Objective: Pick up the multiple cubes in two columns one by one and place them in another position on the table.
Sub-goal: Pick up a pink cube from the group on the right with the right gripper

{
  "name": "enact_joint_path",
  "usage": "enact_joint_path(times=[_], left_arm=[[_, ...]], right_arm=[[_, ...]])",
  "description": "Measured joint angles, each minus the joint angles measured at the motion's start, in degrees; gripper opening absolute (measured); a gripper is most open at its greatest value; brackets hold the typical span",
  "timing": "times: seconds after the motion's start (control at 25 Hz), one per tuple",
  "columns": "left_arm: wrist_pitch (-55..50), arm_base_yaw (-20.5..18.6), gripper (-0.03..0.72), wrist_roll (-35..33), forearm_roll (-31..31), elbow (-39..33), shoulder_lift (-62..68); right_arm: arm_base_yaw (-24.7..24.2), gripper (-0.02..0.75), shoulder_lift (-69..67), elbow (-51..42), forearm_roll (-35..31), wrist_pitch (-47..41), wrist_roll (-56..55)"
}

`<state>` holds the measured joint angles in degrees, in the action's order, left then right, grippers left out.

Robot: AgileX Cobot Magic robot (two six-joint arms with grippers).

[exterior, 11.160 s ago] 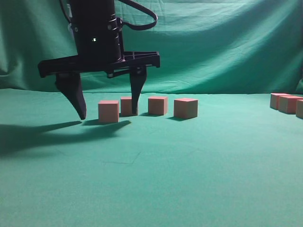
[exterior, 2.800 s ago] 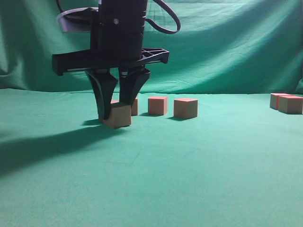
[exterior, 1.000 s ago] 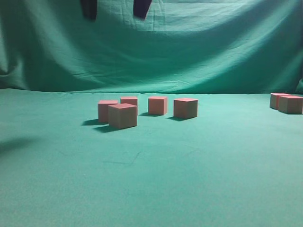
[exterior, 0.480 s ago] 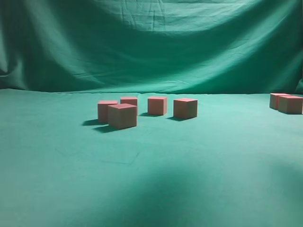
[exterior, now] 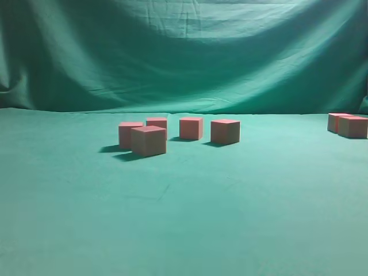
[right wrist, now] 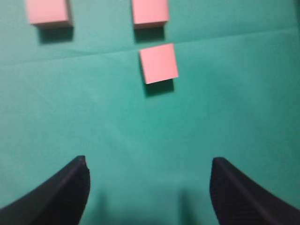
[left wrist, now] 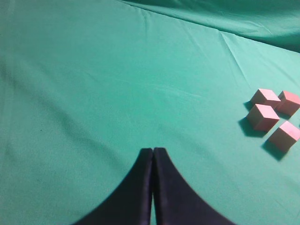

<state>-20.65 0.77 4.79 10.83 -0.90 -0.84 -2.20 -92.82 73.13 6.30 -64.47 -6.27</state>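
Neither arm appears in the exterior view, so the grippers show only in the wrist views, each cut off by the bottom edge of its frame. The right wrist view is blurred, and 2 of its 3 cubes (right wrist: pixel 159 63) are clipped by the top edge; the third lies whole just below the right one. In the exterior view 5 cubes (exterior: pixel 148 141) sit from left to just right of centre on the table (exterior: pixel 184 218), the nearest one partly covering the one behind it, while 2 more cubes (exterior: pixel 351 126) at the far right edge overlap, so their count is hard to be sure of. The left gripper (left wrist: pixel 153 152) has its dark fingers pressed together with nothing between them, above bare green cloth at the bottom centre of its frame; 4 cubes (left wrist: pixel 262 116) lie close together at the right edge. The right gripper (right wrist: pixel 149 161) stands spread wide, its fingers in the lower corners, holding and touching nothing.
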Motion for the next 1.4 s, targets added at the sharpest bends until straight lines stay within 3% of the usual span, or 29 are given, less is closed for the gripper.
enact_joint_path(times=[0.16, 0.52, 1.36, 1.4], left_arm=[[0.0, 0.0, 0.0, 0.0, 0.0, 0.0, 0.0], [0.0, 0.0, 0.0, -0.1, 0.0, 0.0, 0.0], [0.0, 0.0, 0.0, -0.1, 0.0, 0.0, 0.0], [0.0, 0.0, 0.0, -0.1, 0.0, 0.0, 0.0]], right_arm=[[-2.63, 0.536, 0.0, -4.75, -0.84, 7.71, -0.09], [-2.62, 0.536, -0.09, -7.75, -0.2, 24.05, 4.36], [-2.62, 0.536, -15.3, -7.75, 1.68, 28.04, 4.86], [-2.62, 0.477, -15.4, -7.75, 1.68, 28.35, 4.86]])
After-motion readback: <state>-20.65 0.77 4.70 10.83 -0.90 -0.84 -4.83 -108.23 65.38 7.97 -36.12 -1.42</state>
